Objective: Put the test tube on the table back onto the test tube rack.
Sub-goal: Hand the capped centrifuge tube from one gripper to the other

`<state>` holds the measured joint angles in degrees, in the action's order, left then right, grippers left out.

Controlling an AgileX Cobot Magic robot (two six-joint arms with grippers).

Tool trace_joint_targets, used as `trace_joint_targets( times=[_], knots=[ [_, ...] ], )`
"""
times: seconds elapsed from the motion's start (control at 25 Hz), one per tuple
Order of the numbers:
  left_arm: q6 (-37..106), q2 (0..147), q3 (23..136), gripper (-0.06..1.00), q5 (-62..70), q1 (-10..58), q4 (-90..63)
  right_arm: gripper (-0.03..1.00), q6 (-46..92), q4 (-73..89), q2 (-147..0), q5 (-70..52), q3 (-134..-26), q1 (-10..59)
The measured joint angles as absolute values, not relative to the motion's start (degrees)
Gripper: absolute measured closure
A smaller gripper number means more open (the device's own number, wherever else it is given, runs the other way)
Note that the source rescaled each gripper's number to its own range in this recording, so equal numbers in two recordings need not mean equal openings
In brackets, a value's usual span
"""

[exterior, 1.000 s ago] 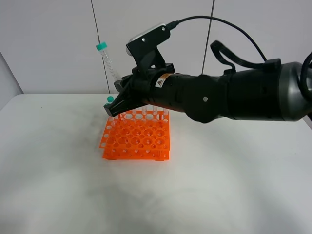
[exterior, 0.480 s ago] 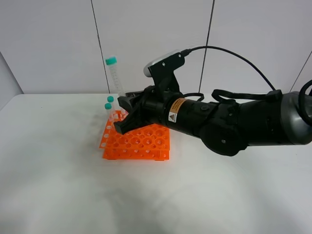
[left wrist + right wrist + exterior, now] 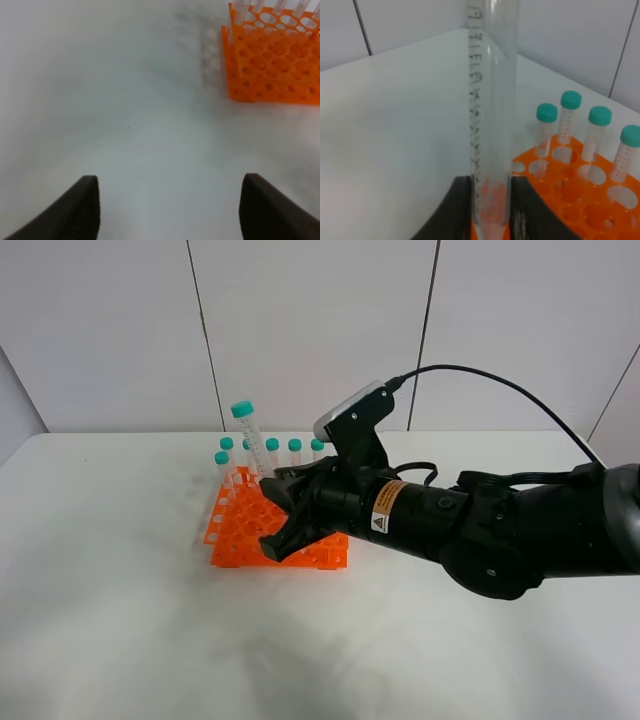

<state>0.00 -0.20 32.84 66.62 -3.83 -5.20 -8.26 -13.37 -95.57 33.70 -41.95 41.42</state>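
Overhead, left of frame centre, the right gripper clamps the slim clear teal-capped test tube nearly upright over the bright orange plastic rack on the white table. Left wrist: the left gripper gapes wide above bare table. Right wrist: dark fingers pinch the tube's tapered end beside racked capped tubes.

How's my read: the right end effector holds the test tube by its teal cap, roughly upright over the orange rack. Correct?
Not by the cap. The right end effector grips the test tube near its tapered lower end, teal cap free on top, as the right wrist view shows. Roughly upright over the orange rack stands.
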Motion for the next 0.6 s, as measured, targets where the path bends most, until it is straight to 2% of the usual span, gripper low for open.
trace_joint_targets(
  times=[0.6],
  knots=[
    [0.00,-0.20,32.84,-0.06,66.62,-3.83,-5.20,0.96,-7.35,-13.43,-90.77,31.72,-39.73,41.42]
  ],
)
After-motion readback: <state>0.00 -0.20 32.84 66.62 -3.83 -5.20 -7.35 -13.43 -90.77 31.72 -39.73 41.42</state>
